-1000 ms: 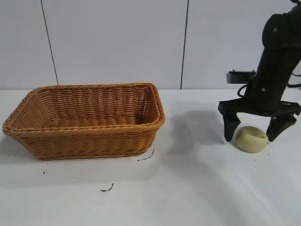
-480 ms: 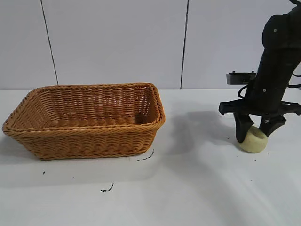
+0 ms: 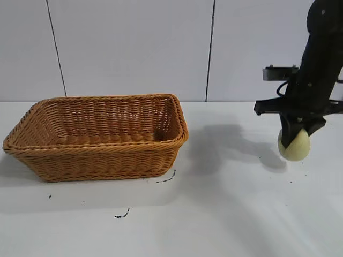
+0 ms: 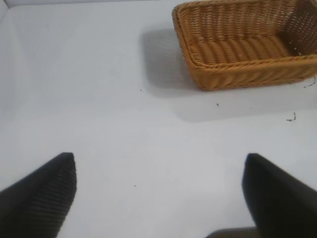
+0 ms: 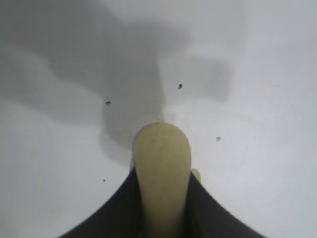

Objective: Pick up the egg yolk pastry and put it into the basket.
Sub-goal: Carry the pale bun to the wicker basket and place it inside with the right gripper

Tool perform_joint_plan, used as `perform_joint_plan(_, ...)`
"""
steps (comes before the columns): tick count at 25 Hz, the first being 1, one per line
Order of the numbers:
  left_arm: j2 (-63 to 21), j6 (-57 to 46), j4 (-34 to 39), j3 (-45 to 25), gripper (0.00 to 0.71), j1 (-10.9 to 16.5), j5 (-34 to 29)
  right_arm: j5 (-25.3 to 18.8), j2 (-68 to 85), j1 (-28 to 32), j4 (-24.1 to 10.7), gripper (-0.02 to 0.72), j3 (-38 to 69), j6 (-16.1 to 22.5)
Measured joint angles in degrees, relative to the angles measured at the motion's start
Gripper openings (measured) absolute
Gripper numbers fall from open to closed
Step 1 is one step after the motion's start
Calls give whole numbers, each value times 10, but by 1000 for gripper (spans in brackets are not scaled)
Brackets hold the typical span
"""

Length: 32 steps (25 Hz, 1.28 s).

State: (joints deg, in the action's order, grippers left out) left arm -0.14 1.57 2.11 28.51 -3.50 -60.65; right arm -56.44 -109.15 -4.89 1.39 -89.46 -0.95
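Where exterior view hides it, squeezed pastry [image 5: 162,168] between right gripper [image 5: 163,208] fingers.

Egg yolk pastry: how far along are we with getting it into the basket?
Done: the right gripper has its jaws closed on the egg yolk pastry, squeezed between them, and it hangs clear of the table above its shadow. In hand: the carry. Left: moving it across to the basket, which holds nothing visible, and releasing it inside. The left gripper is open over bare table, taking no part.

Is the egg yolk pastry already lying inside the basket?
No, the egg yolk pastry hangs in the right gripper above the table, far from the basket.
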Motion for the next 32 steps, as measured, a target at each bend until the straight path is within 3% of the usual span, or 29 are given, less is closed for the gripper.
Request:
perform_joint_plan(5,0,0,0,0,693,0,0,-18,1,-27,-7,118,-49,0)
perform_joint_plan(16,0,0,0,0,693,0,0,-5,-78,-164,-3,118,-199,22)
perform_joint_plan(23,0,0,0,0,693,0,0,-2,-162,-269,20,118,-304,24)
perform_joint_plan(32,0,0,0,0,693,0,0,97,-259,-349,21,118,-320,24)
